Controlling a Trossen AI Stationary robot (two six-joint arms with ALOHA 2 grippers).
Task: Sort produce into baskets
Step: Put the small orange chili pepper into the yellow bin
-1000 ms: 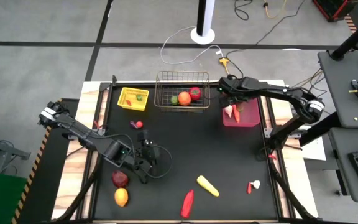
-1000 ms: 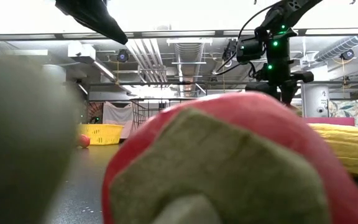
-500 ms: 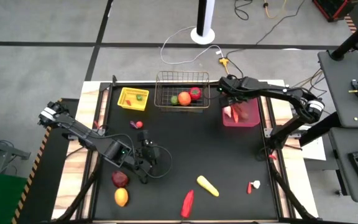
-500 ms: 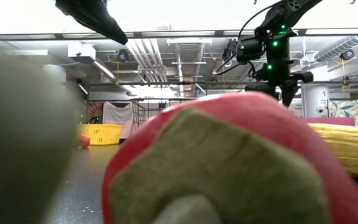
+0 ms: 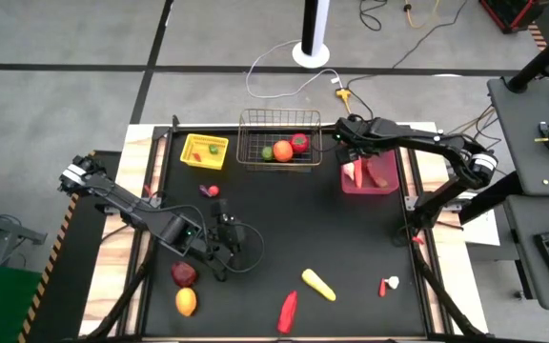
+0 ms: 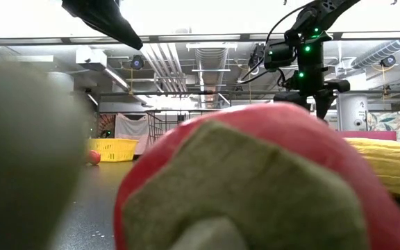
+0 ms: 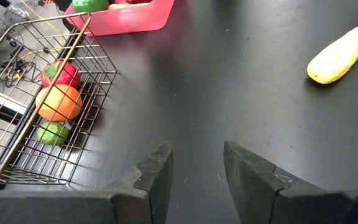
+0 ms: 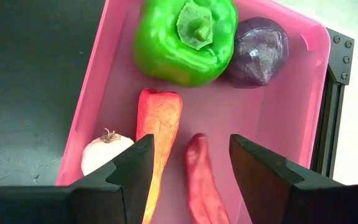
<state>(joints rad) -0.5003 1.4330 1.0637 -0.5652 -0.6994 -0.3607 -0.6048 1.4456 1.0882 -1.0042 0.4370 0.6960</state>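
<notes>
your right gripper hangs over the pink bin with its fingers spread and gripping nothing; the bin holds a green pepper, a purple vegetable, an orange carrot, a red chili and a white bulb. your wire basket holds a red, an orange and a green fruit. the yellow tray holds small green and red pieces. your left gripper hangs well above the table, fingers slightly parted, empty.

Even overhead light, soft shadows; low view blown out above — foreground produce blurred (very near).
</notes>
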